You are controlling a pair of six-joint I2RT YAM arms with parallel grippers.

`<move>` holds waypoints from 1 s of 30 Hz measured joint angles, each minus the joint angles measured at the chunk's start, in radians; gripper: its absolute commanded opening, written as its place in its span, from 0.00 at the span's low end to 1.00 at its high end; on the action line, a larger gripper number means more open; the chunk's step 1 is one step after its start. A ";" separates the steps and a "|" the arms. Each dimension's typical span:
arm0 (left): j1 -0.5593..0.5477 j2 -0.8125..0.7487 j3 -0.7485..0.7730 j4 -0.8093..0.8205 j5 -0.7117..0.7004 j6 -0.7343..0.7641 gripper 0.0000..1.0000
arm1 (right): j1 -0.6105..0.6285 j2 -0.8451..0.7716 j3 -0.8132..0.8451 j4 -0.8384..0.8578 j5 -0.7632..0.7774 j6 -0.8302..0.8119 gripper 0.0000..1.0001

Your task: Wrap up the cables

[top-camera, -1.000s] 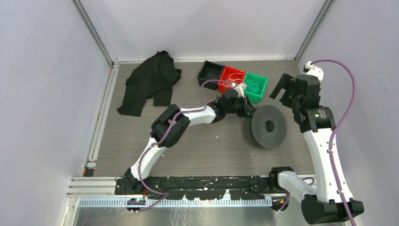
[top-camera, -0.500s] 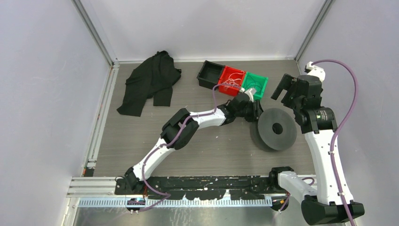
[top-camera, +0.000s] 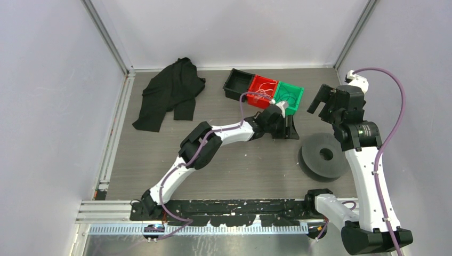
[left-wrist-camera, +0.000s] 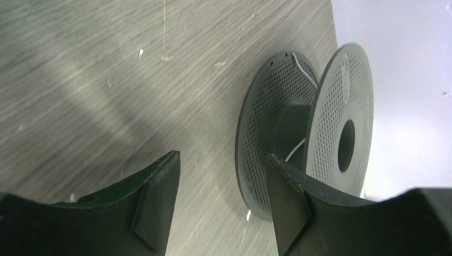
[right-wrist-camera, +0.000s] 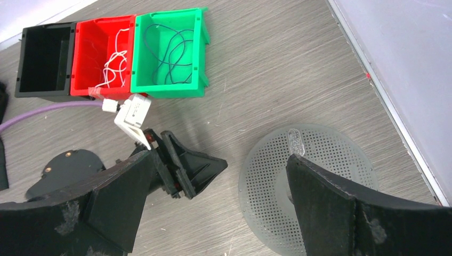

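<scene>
White cables [right-wrist-camera: 114, 57] tangled in red bin [right-wrist-camera: 87, 42]; grey spool [top-camera: 322, 156] flat on worktop [top-camera: 245, 166], apart. Spread, empty: left end effector [top-camera: 287, 128] near spool, right end effector [top-camera: 319, 101] above. Risk: thin loops slip from pinch or snag, dragging bin.

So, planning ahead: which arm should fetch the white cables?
Probably left: the left gripper sits low near the red bin of white cables; the right gripper hovers higher, over the grey perforated spool.
</scene>
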 measured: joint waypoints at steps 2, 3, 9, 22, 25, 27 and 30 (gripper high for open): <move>0.000 -0.040 -0.032 -0.029 -0.007 0.034 0.61 | 0.000 0.003 0.000 0.000 0.000 0.000 1.00; 0.000 -0.064 -0.049 -0.045 -0.013 0.052 0.61 | 0.000 0.006 0.000 0.000 0.000 0.001 1.00; 0.000 -0.332 -0.245 -0.142 -0.060 0.205 0.61 | 0.000 0.061 0.000 0.000 0.003 0.019 1.00; 0.178 -0.966 -0.498 -0.510 -0.246 0.390 0.63 | 0.012 0.182 -0.020 0.029 0.024 0.082 1.00; 0.263 -1.041 -0.575 -0.620 -0.340 0.417 0.78 | 0.063 0.231 -0.020 0.033 0.054 0.071 1.00; 0.285 -1.088 -0.615 -0.689 -0.402 0.432 0.84 | 0.125 0.255 -0.016 0.034 0.083 0.064 1.00; 0.288 -1.148 -0.636 -0.777 -0.496 0.435 0.89 | 0.195 0.290 0.000 0.039 0.106 0.063 1.00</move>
